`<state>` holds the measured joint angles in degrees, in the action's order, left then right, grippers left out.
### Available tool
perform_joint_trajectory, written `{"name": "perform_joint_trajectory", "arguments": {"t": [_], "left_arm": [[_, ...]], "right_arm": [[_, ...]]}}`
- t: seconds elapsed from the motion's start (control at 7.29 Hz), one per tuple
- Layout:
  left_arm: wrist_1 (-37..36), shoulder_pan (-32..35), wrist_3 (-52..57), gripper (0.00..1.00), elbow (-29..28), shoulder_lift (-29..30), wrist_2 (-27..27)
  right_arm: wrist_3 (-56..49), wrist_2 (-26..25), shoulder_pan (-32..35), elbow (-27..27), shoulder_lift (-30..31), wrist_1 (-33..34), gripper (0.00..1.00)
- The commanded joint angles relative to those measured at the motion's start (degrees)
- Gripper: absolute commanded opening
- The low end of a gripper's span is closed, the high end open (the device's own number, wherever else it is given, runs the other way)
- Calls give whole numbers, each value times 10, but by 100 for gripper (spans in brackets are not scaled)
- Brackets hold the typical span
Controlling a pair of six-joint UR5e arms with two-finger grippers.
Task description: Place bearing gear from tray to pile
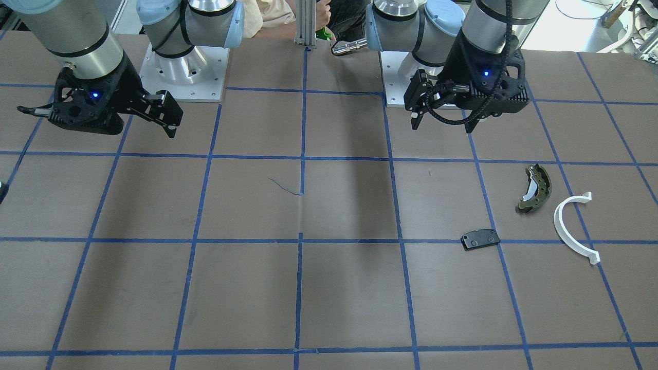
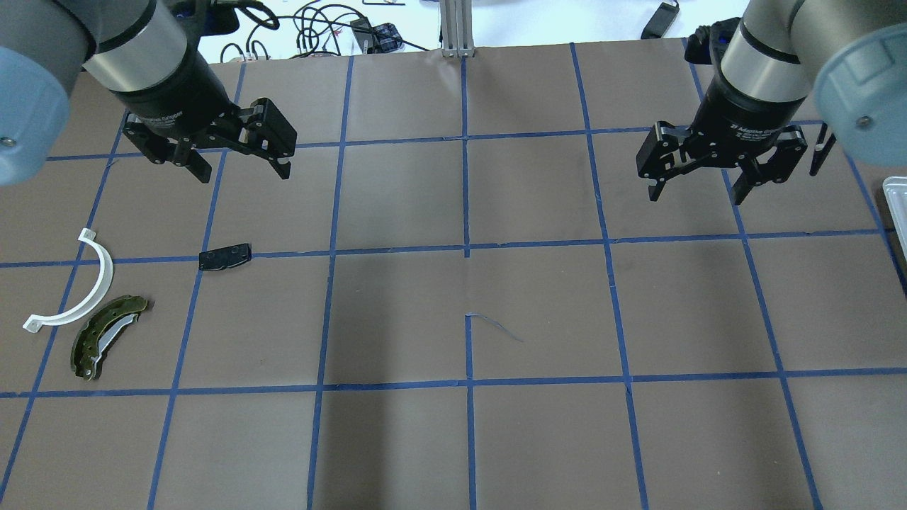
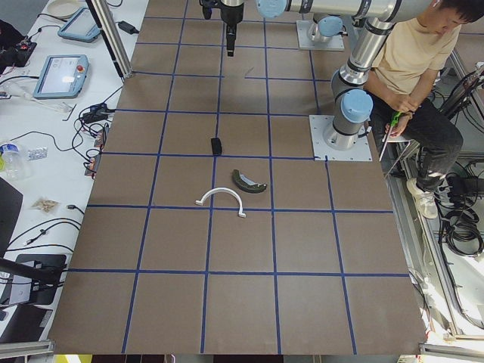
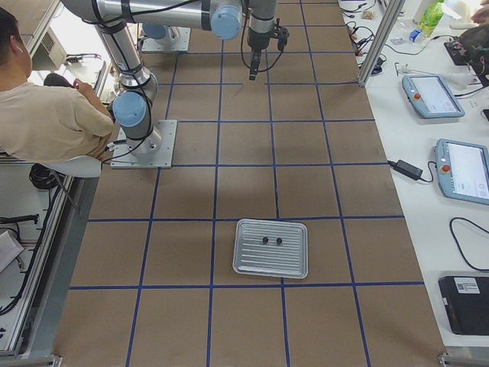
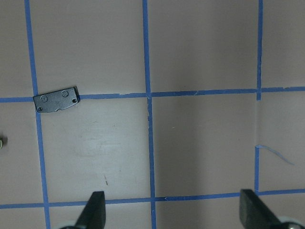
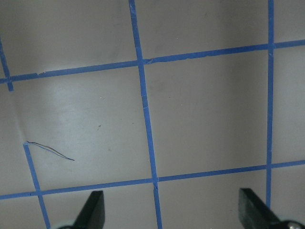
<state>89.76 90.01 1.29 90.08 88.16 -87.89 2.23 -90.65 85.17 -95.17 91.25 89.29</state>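
The silver tray [image 4: 244,260] lies on the table's right end and holds two small dark round parts [image 4: 264,241]; I cannot tell which is the bearing gear. Its corner shows in the overhead view [image 2: 897,193]. The pile lies at the left: an olive-green brake shoe [image 2: 106,334], a white half-ring [image 2: 78,290] and a black plate [image 2: 224,256]. My left gripper [image 2: 244,173] is open and empty, above the table beyond the plate [image 5: 56,100]. My right gripper [image 2: 694,198] is open and empty, high over the table, left of the tray.
The table is brown paper with a blue tape grid. A loose tape curl [image 2: 496,326] lies near the centre. A person [image 3: 416,68] sits beside the robot bases. Tablets and cables [image 4: 458,160] lie on the bench beyond the far edge.
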Motion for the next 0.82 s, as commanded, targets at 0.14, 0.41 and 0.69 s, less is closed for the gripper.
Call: {"name": "perform_joint_trajectory", "arguments": {"t": [0.14,0.41,0.69], "left_arm": [[0,1,-4,100,-1,3,1],[1,1,-1,100,0,-2,2],[0,3,-2,100,-1,-1,2]], "right_arm": [[-49,-45,-115,0,-12,7,100],[-122,-45,-174,0,-26,23,100],[-241,-44,-252,2,-59,84,100]]}}
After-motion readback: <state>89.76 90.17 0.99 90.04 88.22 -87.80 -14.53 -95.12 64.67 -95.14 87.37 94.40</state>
